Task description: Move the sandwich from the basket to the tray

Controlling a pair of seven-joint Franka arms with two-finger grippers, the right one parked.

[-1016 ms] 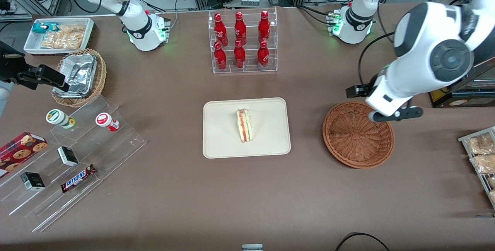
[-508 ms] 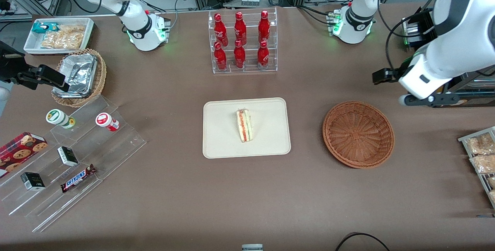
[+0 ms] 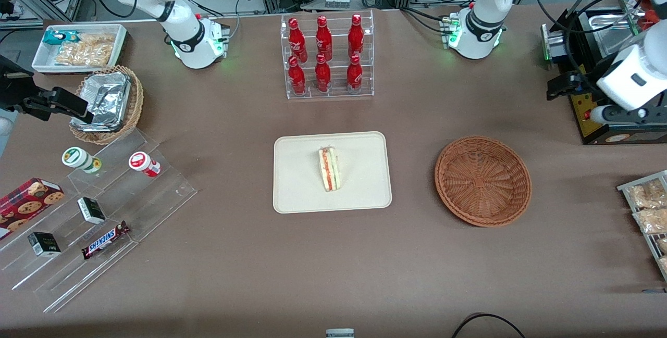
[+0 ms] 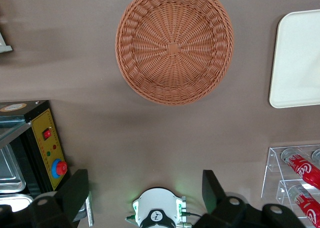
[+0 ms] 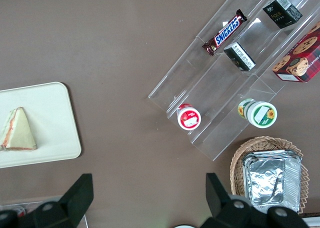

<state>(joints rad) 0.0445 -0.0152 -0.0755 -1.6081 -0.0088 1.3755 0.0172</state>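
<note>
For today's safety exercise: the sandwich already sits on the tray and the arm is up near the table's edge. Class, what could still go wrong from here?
1. The gripper, open and empty, hangs high near the black control box; a careless move could hit its red button.
2. The sandwich stands on edge on the tray, so a jolt might tip it.
3. The basket is empty; a repeated pick would grasp nothing.

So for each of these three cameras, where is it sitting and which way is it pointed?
Front view: high up facing the robots, looking down on the table; both arms show, the gripper raised near the working arm's end.
Left wrist view: on the working arm, looking straight down at the basket; its open fingers show.
Right wrist view: on the parked arm, looking down at the sandwich.
All three share the tray.
</note>
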